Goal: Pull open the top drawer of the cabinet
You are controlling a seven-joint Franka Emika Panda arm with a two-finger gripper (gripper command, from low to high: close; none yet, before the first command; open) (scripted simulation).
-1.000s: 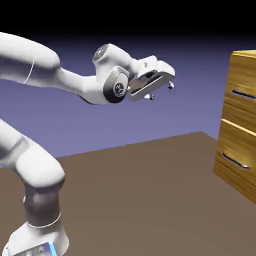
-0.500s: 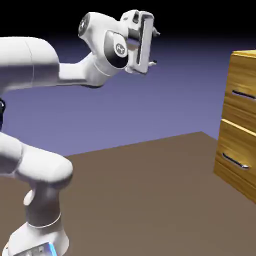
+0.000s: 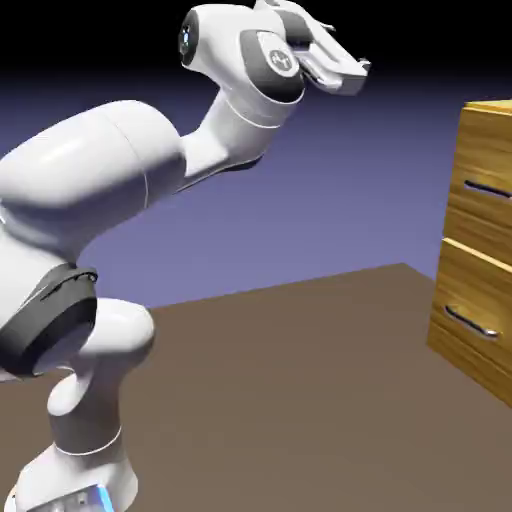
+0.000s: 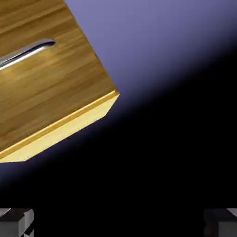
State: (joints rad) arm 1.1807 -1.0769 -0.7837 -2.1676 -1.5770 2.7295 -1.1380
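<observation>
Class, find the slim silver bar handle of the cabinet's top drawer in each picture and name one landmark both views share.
Exterior view: slim silver bar handle at the right edge, upper half.
Hand view: same handle at upper left, tilted.
Shared landmark: the golden-brown wood-grain cabinet top corner.

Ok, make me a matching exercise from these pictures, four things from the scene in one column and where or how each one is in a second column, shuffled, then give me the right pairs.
Column one:
1. gripper
2. top drawer
3. lower drawer
4. table

Column two:
A. brown, bare surface under the arm
B. open, raised high, clear of the cabinet
C. shut, upper silver bar handle on its front
D. shut, at the cabinet's bottom, near the table

Pairs: 1-B, 2-C, 3-D, 4-A
</observation>
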